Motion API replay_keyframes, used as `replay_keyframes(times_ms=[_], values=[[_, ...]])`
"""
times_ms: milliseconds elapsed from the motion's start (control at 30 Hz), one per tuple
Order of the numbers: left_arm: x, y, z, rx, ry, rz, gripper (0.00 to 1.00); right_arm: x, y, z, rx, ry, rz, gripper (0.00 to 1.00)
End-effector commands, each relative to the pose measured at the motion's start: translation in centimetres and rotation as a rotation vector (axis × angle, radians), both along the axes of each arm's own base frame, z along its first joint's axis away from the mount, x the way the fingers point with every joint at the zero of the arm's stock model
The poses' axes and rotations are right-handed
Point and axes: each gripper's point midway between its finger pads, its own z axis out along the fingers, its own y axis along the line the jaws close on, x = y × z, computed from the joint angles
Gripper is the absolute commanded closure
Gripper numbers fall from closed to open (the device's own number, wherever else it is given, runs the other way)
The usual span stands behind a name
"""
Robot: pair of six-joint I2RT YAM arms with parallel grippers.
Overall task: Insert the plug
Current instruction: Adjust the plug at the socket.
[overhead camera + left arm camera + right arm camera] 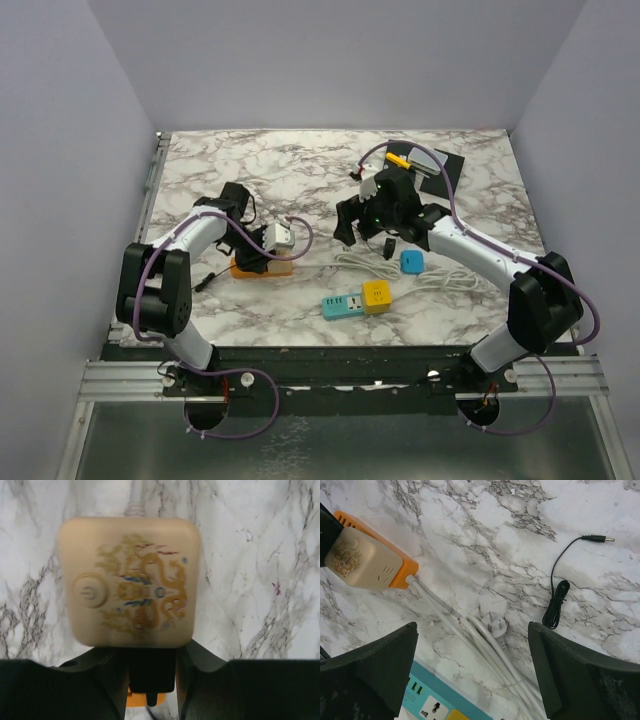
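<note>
Seemingly sets cube (130, 580) on strip (404, 575) just beyond left claw (152, 662); cannot tell grip, hidden under cube. Risks tilting it under off-centre push, jamming it or skidding strip. Holds right claw (472, 627) wide over cord (485, 647).

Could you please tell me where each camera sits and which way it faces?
Top external: fixed above and behind the arms, looking down on the marble table; both arms show whole.
Left wrist: on the left arm, close onto the cream dragon-print adapter; left pincer fingers along the bottom.
Right wrist: on the right arm, looking down at the white plug and black barrel-jack cable; right pincer fingers in the lower corners.
Shared: the adapter on the orange power strip shows in all three.
</note>
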Motion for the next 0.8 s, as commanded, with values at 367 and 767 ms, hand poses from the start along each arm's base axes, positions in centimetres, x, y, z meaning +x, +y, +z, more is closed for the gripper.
replay_keyframes(times_ms=[367,767], values=[[-3.3,3.1,-0.5,0.150,0.171,-0.006,0.24,0.0,1.1,0.6,0.042,0.027,0.030,0.03],[2.3,0.8,6.2,0.053,-0.025,0.106,0.01,0.1,0.7,2.0,0.046,-0.011,0.024,0.00]])
